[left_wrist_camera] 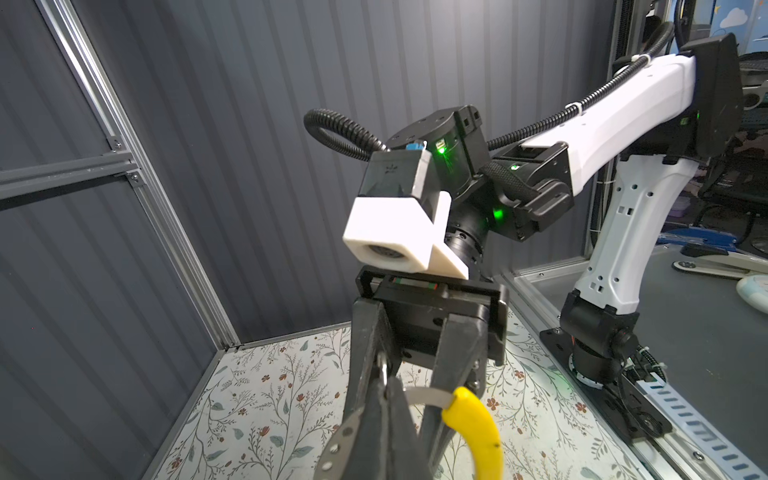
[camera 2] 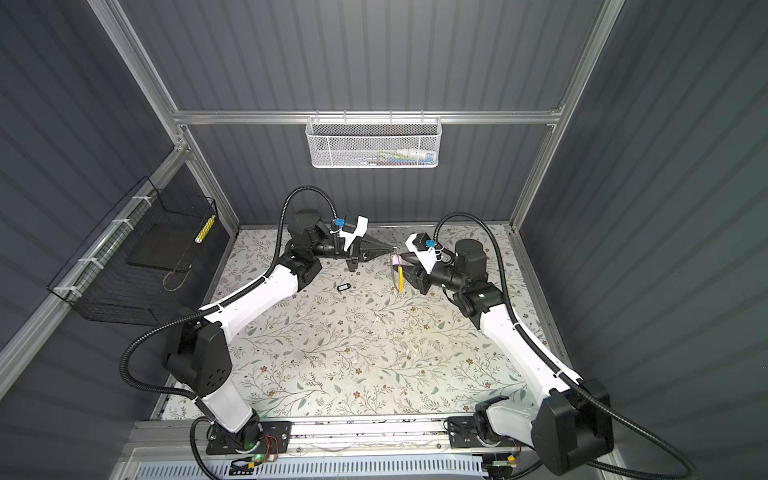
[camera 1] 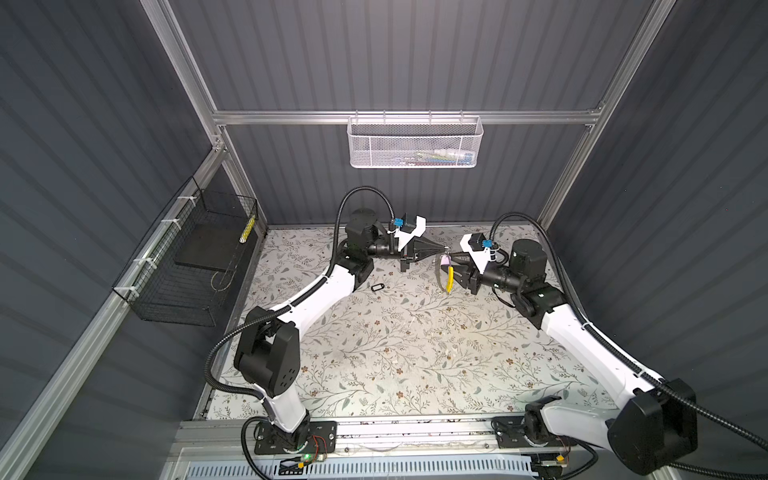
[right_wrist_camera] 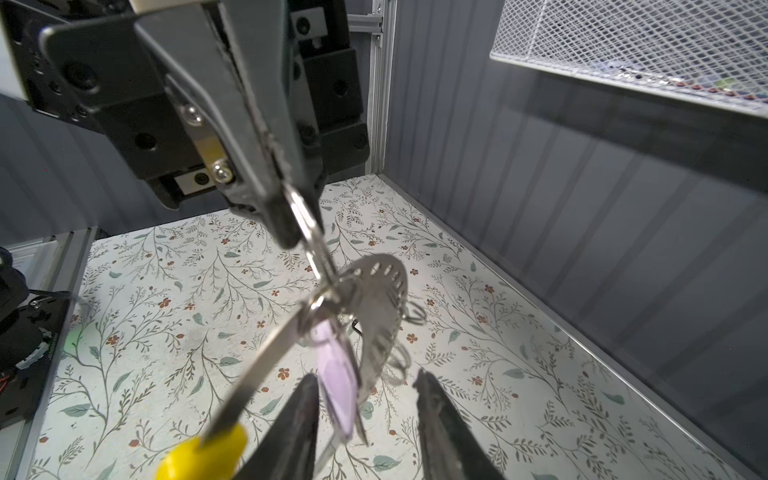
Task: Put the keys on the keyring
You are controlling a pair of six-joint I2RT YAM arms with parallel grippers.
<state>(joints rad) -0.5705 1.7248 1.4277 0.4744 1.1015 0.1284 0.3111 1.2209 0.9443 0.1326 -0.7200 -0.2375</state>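
Near the far edge of the floral bench [camera 1: 374, 365], the thin grey metal keyring [right_wrist_camera: 257, 374] is pinched by the left gripper [camera 1: 443, 248], long axis vertical. The lilac-tagged key [right_wrist_camera: 336, 386] is framed by the spread right gripper [right_wrist_camera: 365, 378]; the black-rimmed oblong tag [camera 1: 376, 287] is shown plainly in top views only.

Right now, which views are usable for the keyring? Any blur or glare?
Right wrist view: lilac tag, yellow tag and keyring are close and soft, the mat behind is sharp. Left wrist view: yellow tag crisper, green LED flare on the right arm. Both top views: even light, mild sheen mid-mat, keyring tiny.
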